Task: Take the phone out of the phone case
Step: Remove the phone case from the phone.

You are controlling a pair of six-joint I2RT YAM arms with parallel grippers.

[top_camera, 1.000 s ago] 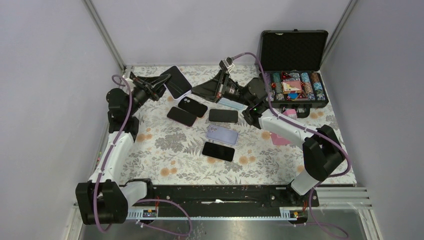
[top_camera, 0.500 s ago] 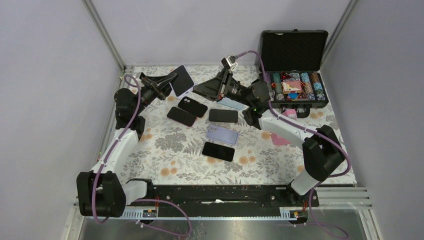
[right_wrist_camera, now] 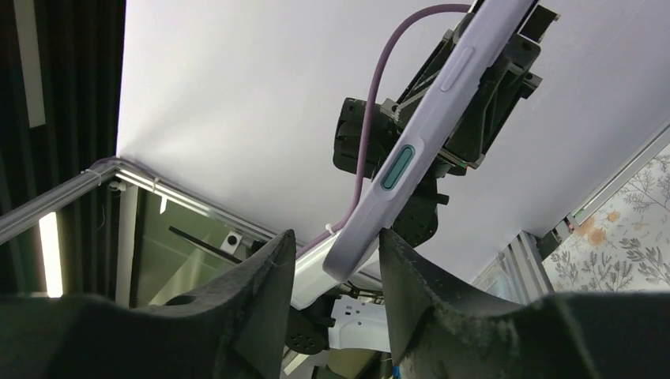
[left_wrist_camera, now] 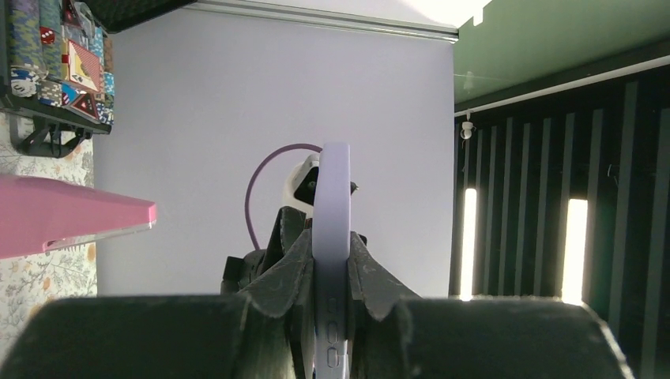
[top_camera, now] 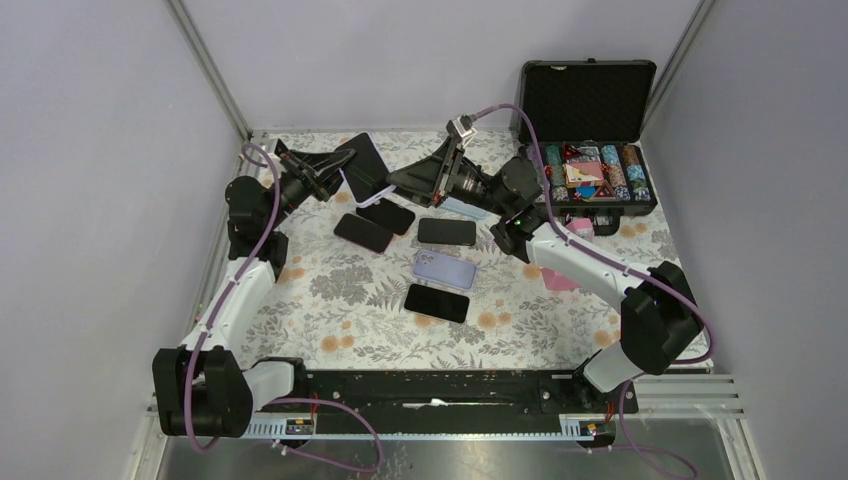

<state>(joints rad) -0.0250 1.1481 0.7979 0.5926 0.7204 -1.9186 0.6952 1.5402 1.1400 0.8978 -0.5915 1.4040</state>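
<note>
Over the floral table, left pincer clamps the lilac phone case edge-on, right pincer gapes astride its end; an uneven pull could drop the phone.

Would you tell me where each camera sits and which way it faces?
Top external: above and behind the robot, looking down on the table; both arms show.
Left wrist: on the left arm, facing along the left end effector, shut on the cased phone.
Right wrist: on the right arm, facing up past the right end effector.
Shared: both wrist views show that phone.
</note>
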